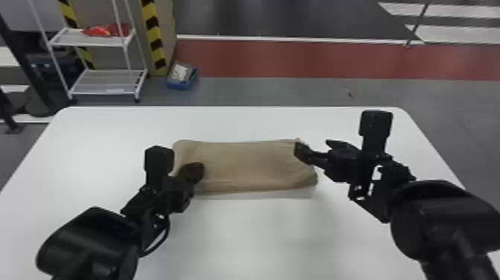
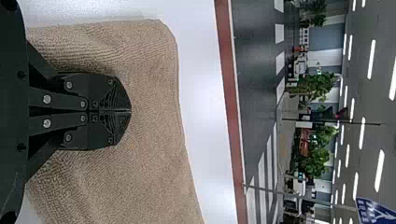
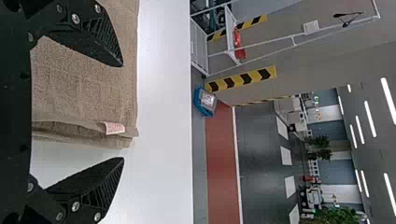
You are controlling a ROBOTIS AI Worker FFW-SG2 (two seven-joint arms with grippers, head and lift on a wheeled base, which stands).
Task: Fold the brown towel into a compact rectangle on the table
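The brown towel (image 1: 245,164) lies folded as a wide rectangle near the table's middle, its right edge slightly uneven. My left gripper (image 1: 197,172) is over the towel's left end. In the left wrist view that gripper (image 2: 130,111) is shut, its fingertips together above the brown towel (image 2: 149,154); no cloth shows between them. At the towel's right end is my right gripper (image 1: 315,146), open. The right wrist view has the right gripper (image 3: 123,112) spread around the edge of the brown towel (image 3: 84,84), one finger over the cloth, the other beyond its layered side with a small tag.
The white table (image 1: 260,238) extends on all sides of the towel. Past its far edge, on the floor, are a white wire rack (image 1: 108,83) at the left and a blue bin (image 1: 182,85).
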